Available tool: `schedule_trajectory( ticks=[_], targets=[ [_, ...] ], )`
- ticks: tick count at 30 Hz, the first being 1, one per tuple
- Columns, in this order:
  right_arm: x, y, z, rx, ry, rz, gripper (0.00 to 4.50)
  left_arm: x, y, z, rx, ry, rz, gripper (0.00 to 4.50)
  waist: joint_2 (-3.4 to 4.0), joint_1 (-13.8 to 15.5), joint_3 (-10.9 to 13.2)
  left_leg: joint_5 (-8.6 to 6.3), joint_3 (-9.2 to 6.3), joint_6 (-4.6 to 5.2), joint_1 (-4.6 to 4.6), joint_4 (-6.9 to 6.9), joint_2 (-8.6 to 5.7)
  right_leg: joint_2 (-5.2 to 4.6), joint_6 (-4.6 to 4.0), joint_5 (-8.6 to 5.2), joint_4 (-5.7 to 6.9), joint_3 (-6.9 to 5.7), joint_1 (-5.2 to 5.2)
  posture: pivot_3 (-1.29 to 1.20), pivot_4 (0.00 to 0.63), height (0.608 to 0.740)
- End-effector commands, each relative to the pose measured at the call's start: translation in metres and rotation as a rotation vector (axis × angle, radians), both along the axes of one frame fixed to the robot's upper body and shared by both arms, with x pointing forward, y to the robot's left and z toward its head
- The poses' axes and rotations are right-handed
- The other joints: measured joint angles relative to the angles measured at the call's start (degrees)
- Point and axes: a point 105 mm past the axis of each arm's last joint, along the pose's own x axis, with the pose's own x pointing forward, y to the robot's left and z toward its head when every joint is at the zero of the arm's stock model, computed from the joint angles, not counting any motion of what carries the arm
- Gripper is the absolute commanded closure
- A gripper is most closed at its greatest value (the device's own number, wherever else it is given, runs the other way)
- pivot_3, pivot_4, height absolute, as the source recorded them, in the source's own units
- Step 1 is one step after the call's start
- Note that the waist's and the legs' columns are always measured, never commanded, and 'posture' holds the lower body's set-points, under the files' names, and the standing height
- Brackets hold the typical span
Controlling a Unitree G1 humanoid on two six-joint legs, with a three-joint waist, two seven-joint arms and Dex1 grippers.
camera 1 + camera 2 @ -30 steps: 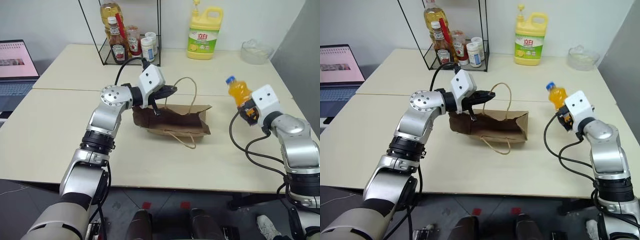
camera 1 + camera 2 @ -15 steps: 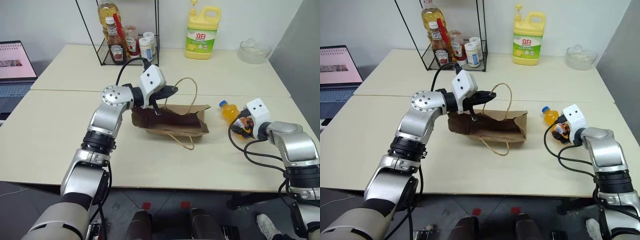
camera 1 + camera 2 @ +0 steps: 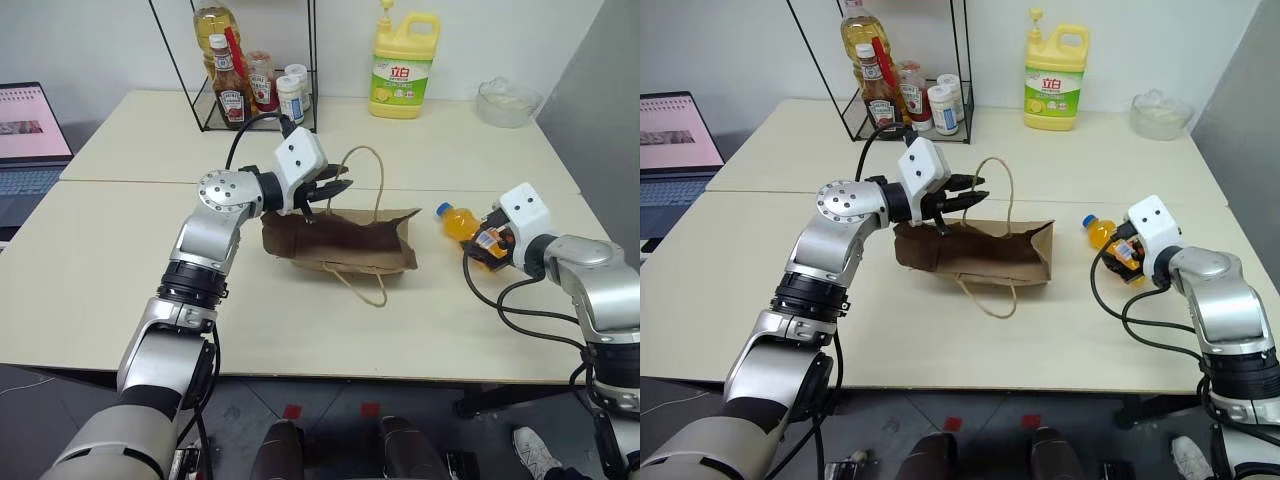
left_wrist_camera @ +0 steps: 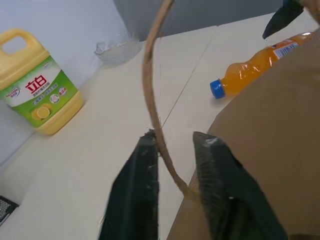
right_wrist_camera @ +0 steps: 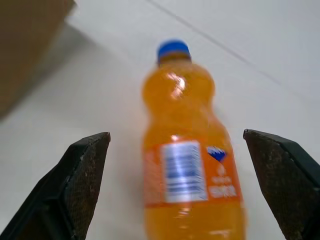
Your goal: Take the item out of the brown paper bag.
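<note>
The brown paper bag point(image 3: 345, 238) lies low on the table's middle, one loop handle point(image 3: 365, 165) standing up. My left gripper point(image 3: 335, 187) hovers at the bag's left rim, open. The handle point(image 4: 150, 90) runs loosely between its fingers point(image 4: 141, 170). The item, a small orange bottle point(image 3: 458, 220) with a blue cap, lies on its side on the table right of the bag, cap toward the bag. My right gripper point(image 3: 485, 240) sits just behind the bottle point(image 5: 187, 165), open, with its fingers point(image 5: 85, 165) standing wide on either side and apart from it.
At the table's back stand a wire rack point(image 3: 255, 85) with sauce and oil bottles, a yellow detergent jug point(image 3: 405, 60) and a glass bowl point(image 3: 508, 100). A laptop point(image 3: 30, 130) sits at the far left. A seam splits the two tabletops behind the bag.
My right gripper brought the bottle down from mid-air, laid it on the table and drew back a little. My left gripper's fingers have opened off the bag's handle.
</note>
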Motion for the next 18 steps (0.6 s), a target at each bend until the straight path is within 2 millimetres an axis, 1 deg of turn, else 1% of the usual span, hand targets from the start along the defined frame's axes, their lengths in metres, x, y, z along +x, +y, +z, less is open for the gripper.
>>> schedule_trajectory(
  ticks=[1,6,8,11,12,14,16,18],
  targets=[
    [-0.007,0.002,0.019,0.055,-0.115,-0.015,0.00,0.010,0.019,0.018,-0.061,-0.042,0.080,2.08,0.00,-0.04,0.00,0.00,0.03,0.00,0.00,0.01,0.00,0.00,0.00,0.00,0.01,0.03,-0.01,0.00,0.150,0.740],
    [-0.012,0.011,0.033,0.047,-0.233,0.009,0.00,0.017,0.034,0.027,-0.104,-0.052,0.152,0.55,0.00,0.03,0.00,0.00,0.02,0.00,-0.02,0.01,-0.03,-0.03,0.00,0.00,0.01,0.00,-0.01,0.00,0.150,0.740],
    [-0.013,0.013,0.039,0.034,-0.289,0.010,0.00,0.018,0.040,0.035,-0.153,-0.053,0.175,0.02,0.00,0.03,0.00,0.00,0.02,0.00,-0.02,0.01,-0.03,-0.03,0.00,0.00,0.00,0.00,-0.01,0.00,0.150,0.740],
    [-0.015,0.012,0.043,0.027,-0.347,0.001,0.00,0.018,0.052,0.049,-0.223,-0.064,0.222,0.02,0.00,0.03,0.00,0.00,0.02,0.00,-0.03,0.01,-0.02,-0.03,0.00,0.00,0.00,0.00,-0.01,0.00,0.150,0.740],
    [-0.016,0.012,0.044,0.032,-0.369,-0.010,0.00,0.016,0.060,0.054,-0.253,-0.071,0.248,0.02,0.00,0.01,0.00,0.00,0.02,-0.01,-0.02,0.00,-0.02,-0.03,0.00,0.00,0.00,0.00,-0.01,0.00,0.150,0.740],
    [-0.020,0.013,0.046,0.043,-0.397,-0.018,0.00,0.013,0.071,0.058,-0.289,-0.075,0.285,0.02,0.00,0.01,0.00,0.00,0.02,-0.01,-0.03,0.00,-0.02,-0.03,0.00,0.00,0.01,0.01,-0.02,0.00,0.150,0.740],
    [-0.024,0.016,0.045,0.058,-0.412,-0.017,0.00,0.010,0.082,0.056,-0.303,-0.073,0.323,0.02,0.01,-0.07,0.00,0.00,0.01,-0.01,-0.01,-0.01,-0.01,-0.03,0.00,0.00,0.02,0.01,-0.02,0.00,0.150,0.740],
    [-0.033,0.022,0.040,0.083,-0.436,-0.025,0.00,0.002,0.115,0.039,-0.324,-0.058,0.456,0.02,0.06,-0.17,-0.04,0.01,0.02,-0.02,0.01,-0.02,0.01,-0.02,0.00,0.00,0.04,0.01,-0.02,0.00,0.150,0.740]
  ],
)
